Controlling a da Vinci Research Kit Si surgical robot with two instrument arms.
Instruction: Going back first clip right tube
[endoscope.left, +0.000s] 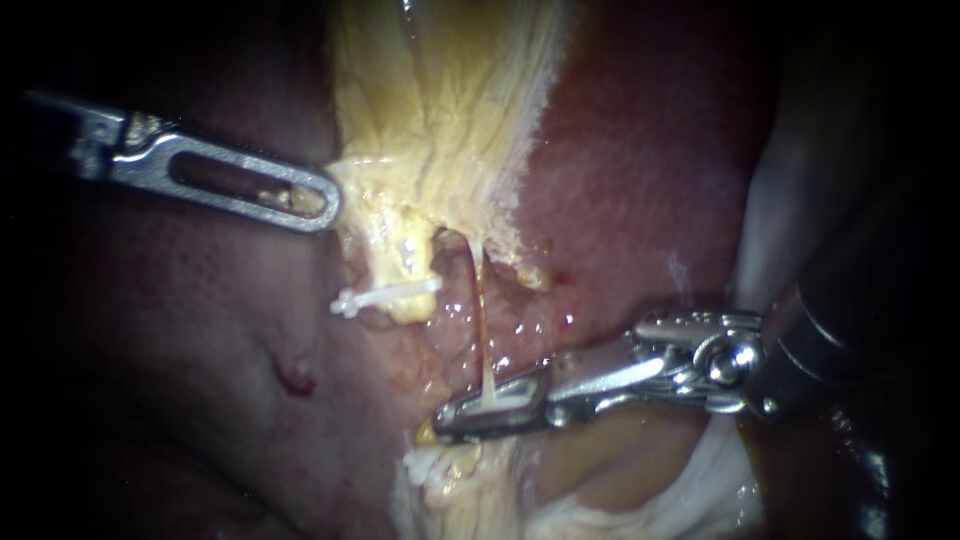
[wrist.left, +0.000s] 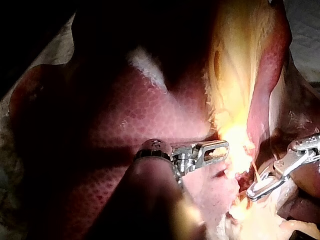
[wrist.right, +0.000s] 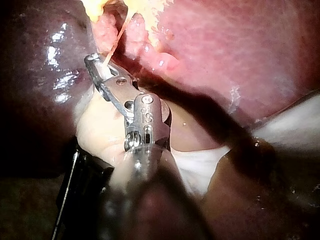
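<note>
Your right instrument (endoscope.left: 452, 418): jaws closed on a white clip (endoscope.left: 503, 402) set across the thin right tube (endoscope.left: 481, 310), low on the strand. Shaft comes in from the right, wrist bent, jaws lying nearly flat over the liver (endoscope.left: 640, 180). Your left instrument (endoscope.left: 326, 205): jaws shut on the yellow tissue (endoscope.left: 440, 120) edge, likely pulling sideways so the tube stands taut and exposed. A second clip (endoscope.left: 390, 296) sits on the neighbouring stub. Backing out probably needs the jaws released first.
</note>
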